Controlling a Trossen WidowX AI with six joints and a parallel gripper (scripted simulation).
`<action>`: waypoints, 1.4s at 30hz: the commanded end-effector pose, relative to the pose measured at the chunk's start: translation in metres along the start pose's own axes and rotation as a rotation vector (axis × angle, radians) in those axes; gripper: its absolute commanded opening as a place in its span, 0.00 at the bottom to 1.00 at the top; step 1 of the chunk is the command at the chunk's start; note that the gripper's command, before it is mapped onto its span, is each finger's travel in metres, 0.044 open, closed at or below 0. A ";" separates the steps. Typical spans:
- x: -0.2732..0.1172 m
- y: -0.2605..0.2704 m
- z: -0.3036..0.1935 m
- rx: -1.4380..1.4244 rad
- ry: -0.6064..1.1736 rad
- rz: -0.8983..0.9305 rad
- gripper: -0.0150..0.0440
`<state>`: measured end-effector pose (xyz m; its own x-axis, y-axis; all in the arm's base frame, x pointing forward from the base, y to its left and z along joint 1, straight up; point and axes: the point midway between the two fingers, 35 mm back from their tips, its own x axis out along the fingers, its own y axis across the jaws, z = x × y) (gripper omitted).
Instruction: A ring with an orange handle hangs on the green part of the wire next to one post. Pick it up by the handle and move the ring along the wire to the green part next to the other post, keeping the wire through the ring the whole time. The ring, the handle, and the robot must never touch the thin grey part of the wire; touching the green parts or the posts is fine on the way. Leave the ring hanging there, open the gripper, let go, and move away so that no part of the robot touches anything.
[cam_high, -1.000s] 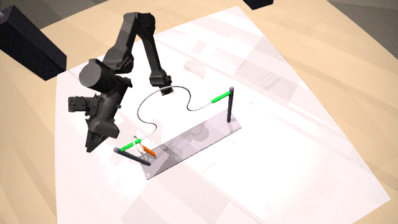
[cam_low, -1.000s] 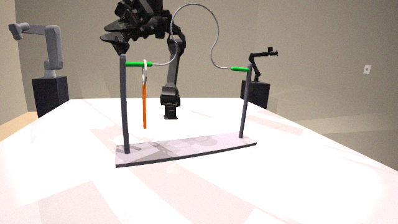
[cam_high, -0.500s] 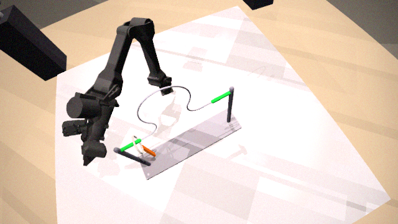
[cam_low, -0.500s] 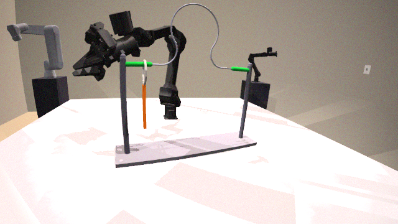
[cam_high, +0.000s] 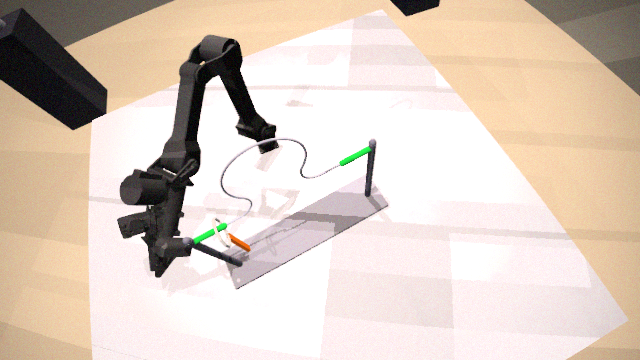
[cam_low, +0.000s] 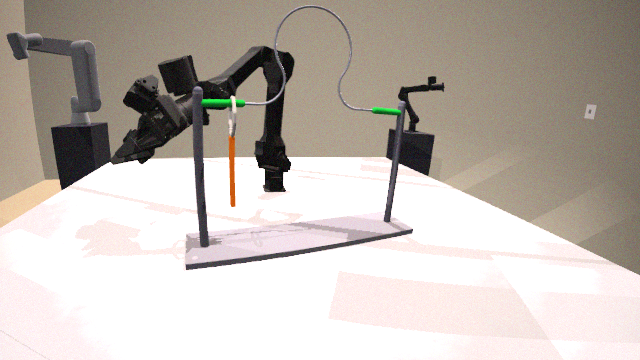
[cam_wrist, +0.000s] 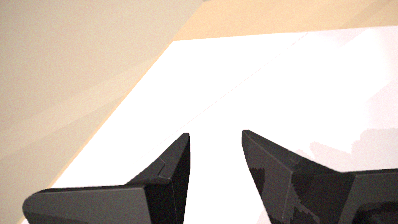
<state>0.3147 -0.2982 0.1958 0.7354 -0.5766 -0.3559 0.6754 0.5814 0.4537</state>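
The ring (cam_high: 226, 245) (cam_low: 233, 117) hangs around the green part (cam_high: 202, 237) (cam_low: 215, 103) beside the left post (cam_high: 217, 254) (cam_low: 200, 170). Its orange handle (cam_high: 240, 243) (cam_low: 232, 170) points down, above the base. The thin grey wire (cam_high: 222, 176) (cam_low: 311, 6) curves over to the other green part (cam_high: 356, 156) (cam_low: 386, 111) at the right post (cam_high: 370, 172) (cam_low: 394, 170). My gripper (cam_high: 159, 270) (cam_low: 129, 159) (cam_wrist: 215, 137) is partly open and empty, pointing down to the outer left of the left post. In the top view its body overlaps that post's top; the ring is outside the wrist view.
The flat grey base (cam_high: 310, 240) (cam_low: 300, 242) carries both posts on the white table (cam_high: 400, 300) (cam_low: 280, 315). My arm's links rise behind the wire's left half in the exterior view. Other arms on dark pedestals (cam_low: 80, 150) (cam_low: 412, 150) stand beyond the table.
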 end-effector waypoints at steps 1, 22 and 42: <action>0.010 -0.019 -0.034 -0.087 0.047 0.081 0.53; -0.088 -0.043 -0.182 -0.646 -0.040 0.690 0.53; -0.109 -0.017 -0.188 -0.712 -0.077 0.792 0.53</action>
<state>0.2230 -0.1368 0.0633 0.9899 0.0843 -0.1139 -0.0909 0.9944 -0.0536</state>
